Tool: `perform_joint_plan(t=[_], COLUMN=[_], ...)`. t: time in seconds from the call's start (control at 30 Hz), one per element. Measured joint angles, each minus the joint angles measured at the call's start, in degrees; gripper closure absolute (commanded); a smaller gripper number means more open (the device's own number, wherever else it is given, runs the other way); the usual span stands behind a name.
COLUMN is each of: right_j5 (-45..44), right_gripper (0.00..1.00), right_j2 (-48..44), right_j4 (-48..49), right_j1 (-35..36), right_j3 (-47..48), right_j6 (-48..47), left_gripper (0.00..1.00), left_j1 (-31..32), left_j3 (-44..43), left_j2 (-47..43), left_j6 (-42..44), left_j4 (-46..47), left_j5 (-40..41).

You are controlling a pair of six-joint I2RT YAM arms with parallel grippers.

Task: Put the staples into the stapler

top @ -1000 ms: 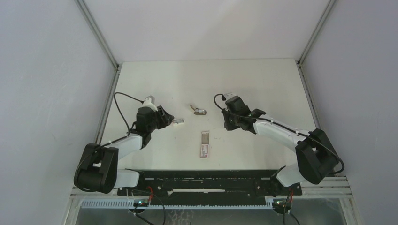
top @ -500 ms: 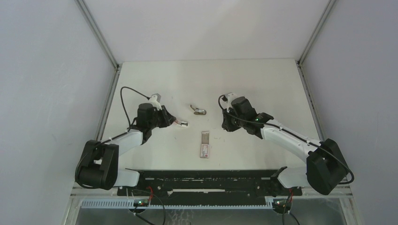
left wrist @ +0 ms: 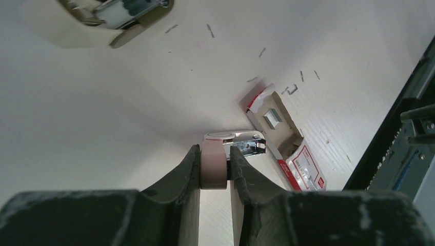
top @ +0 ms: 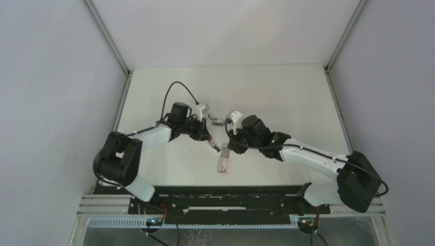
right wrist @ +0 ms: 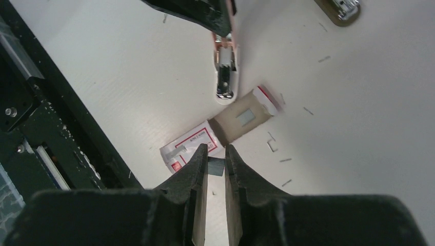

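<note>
White counter (top: 277,92), loose staples (right wrist: 285,160) strewn around the staples box (right wrist: 197,142). We find the left tool (left wrist: 213,154) clamped on the stapler (right wrist: 225,69) just beyond the box. The right tool (right wrist: 215,154), over the box, pinches a staple strip (right wrist: 216,166). Risk: the thin strip twists and misses the narrow channel (right wrist: 222,87). A black rail (top: 220,193) crowds the box's near side; the far side is open.

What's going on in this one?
The left hand holds a small pale pink stapler out over the table, its metal channel exposed. The right hand pinches a short strip of staples close by the staple box, whose tray is slid out. The strip is not yet in the stapler. A second, brown stapler lies apart, farther back.
</note>
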State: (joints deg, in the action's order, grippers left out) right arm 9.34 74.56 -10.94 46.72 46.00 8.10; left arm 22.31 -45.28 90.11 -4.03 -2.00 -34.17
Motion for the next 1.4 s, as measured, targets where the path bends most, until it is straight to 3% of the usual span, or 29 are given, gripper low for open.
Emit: perform_joint_plan(t=[0.13, 0.23, 0.37, 0.57, 0.7, 0.9, 1.4], right_j5=[-0.07, -0.31, -1.77, -4.92, -7.82, -11.10, -13.53], right_gripper=[0.86, 0.86, 0.85, 0.85, 0.85, 0.85, 0.86], right_j2=[1.53, 3.02, 5.40, 10.34, 13.79, 18.91, 25.22], right_j4=[2.60, 4.26, 6.32, 8.41, 8.83, 10.40, 11.41], right_j1=[1.77, 2.19, 2.75, 4.83, 6.10, 8.02, 8.87], right_j3=[0.00, 0.00, 0.02, 0.74, 2.99, 6.38, 10.54], right_j6=[-0.46, -0.68, -0.83, -0.96, -0.98, -1.33, -4.59], left_gripper=[0.44, 0.35, 0.31, 0.28, 0.25, 0.23, 0.23], left_j1=[0.31, 0.66, 0.83, -0.04, -2.80, -4.79, -4.79], left_j3=[-1.60, -1.57, -0.17, 7.72, 14.34, 19.47, 20.22], left_j2=[1.16, 1.14, -1.14, -14.21, -25.03, -33.70, -36.98], left_j6=[2.43, 2.69, 1.75, -1.60, -4.59, -6.19, -7.45], left_j4=[-2.01, -2.75, -1.29, 6.21, 11.85, 14.32, 14.91], left_j5=[-1.22, -0.81, 1.95, 9.11, 17.09, 28.26, 36.83])
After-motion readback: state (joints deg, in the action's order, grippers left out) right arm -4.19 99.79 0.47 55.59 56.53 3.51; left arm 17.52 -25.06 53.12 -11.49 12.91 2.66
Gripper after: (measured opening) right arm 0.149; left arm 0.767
